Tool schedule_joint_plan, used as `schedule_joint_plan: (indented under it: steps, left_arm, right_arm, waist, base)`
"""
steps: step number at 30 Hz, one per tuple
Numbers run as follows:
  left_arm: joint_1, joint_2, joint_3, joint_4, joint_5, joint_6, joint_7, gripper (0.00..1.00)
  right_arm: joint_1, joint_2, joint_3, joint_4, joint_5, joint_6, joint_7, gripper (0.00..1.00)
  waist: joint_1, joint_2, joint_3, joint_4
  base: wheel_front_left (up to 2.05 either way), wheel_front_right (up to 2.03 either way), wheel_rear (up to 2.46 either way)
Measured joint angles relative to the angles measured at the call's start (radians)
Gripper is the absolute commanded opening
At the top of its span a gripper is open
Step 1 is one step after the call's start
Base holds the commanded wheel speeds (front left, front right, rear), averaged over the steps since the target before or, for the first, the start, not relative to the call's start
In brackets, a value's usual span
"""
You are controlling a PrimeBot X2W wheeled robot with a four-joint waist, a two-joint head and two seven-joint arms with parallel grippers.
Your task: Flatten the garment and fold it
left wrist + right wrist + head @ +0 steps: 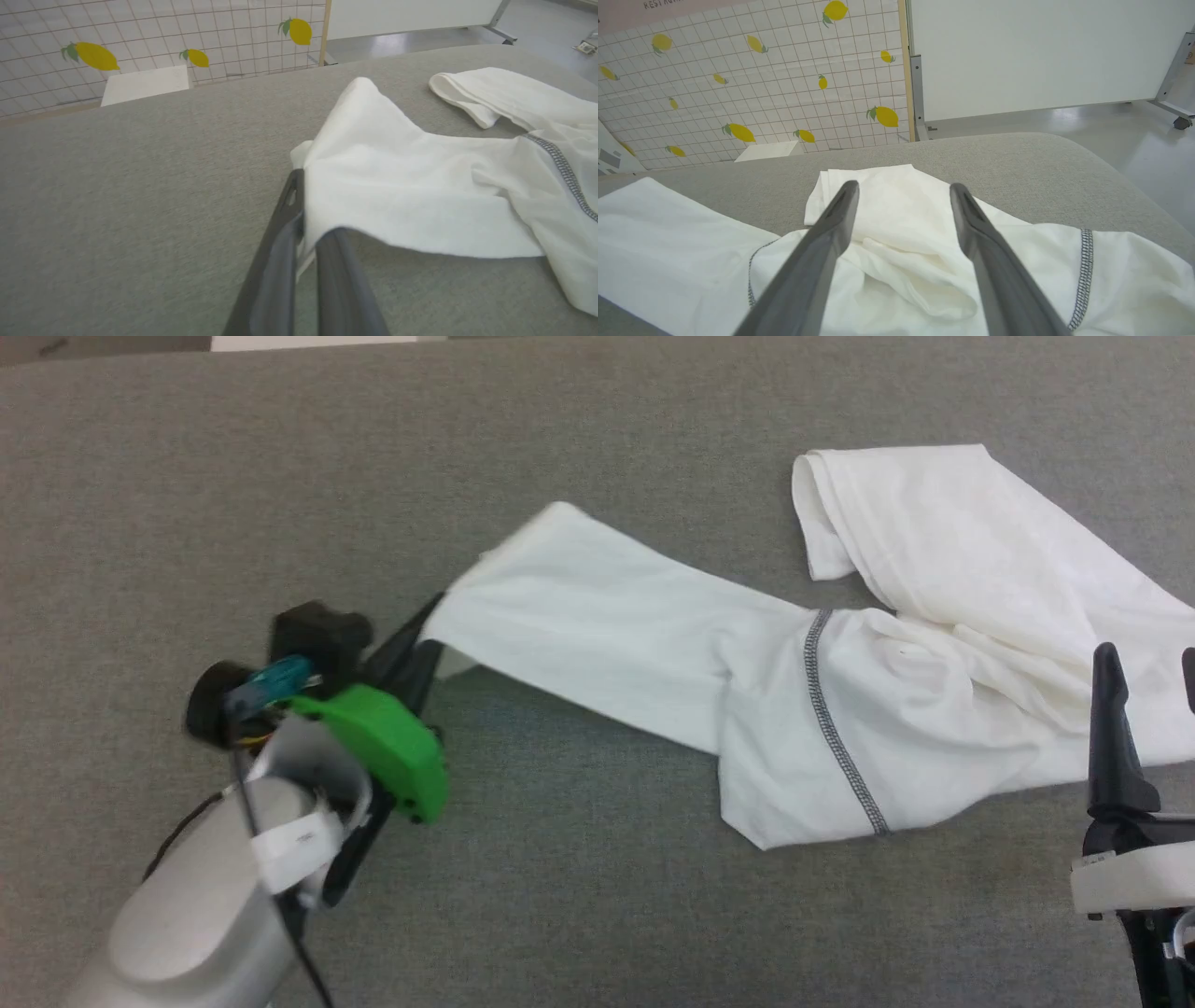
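Centre left, my left claw [422,649] pinches the garment [840,709] by a sleeve end [495,602]; lower right, my right claw [1148,667] gapes empty; cloth crumpled, nothing folded yet

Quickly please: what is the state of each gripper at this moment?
Left gripper: closed, pinching the sleeve end of the garment.
Right gripper: open, holding nothing, above the garment.

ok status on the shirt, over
Left tool shut on shirt sleeve end. Right tool open, over the bunched body. Shirt not flat yet. White box beyond far edge, out of the way.
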State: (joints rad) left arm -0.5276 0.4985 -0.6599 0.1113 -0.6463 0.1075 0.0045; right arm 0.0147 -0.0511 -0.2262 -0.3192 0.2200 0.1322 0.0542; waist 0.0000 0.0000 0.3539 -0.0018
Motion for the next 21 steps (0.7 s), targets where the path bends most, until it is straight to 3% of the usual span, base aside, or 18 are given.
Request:
schedule_joint_plan:
  steps: [9,13,17,18,19,21]
  left_arm:
    - [0.437,0.156,0.342,-0.266,-0.207,0.255,-0.138,0.00]
    - [0.596,0.169,0.455,-0.297,-0.266,0.312,-0.188,0.00]
    - [0.699,0.190,0.481,-0.256,-0.279,0.337,-0.186,0.00]
    - [0.710,0.190,0.472,-0.240,-0.280,0.338,-0.177,0.22]
    - [0.713,0.188,0.457,-0.229,-0.280,0.338,-0.173,0.99]
    - [0.707,0.166,0.444,-0.227,-0.284,0.333,-0.173,1.00]
  right_arm:
    - [0.023,0.000,-0.004,-0.012,0.000,0.000,0.025,1.00]
    - [0.037,0.000,-0.011,-0.013,0.000,0.000,0.034,1.00]
    - [0.037,0.000,-0.011,-0.012,0.000,0.000,0.042,1.00]
    - [0.037,0.000,-0.008,-0.012,0.000,0.000,0.043,1.00]
    - [0.037,0.000,-0.005,-0.010,0.000,0.000,0.044,1.00]
    - [0.037,0.000,-0.001,-0.008,0.000,0.000,0.049,1.00]
  waist:
    - [0.0000,0.0000,-0.060,0.075]
    - [0.0000,0.0000,-0.071,0.095]
    - [0.0000,0.0000,-0.075,0.103]
    - [-0.0001,0.0000,-0.076,0.103]
    - [0.0000,0.0000,-0.076,0.104]
    - [0.0000,0.0000,-0.078,0.104]
  base:
    - [0.00,0.00,0.00]
    - [0.00,0.00,0.00]
    - [0.00,0.00,0.00]
    - [0.00,0.00,0.00]
    - [0.00,0.00,0.00]
    - [0.00,0.00,0.00]
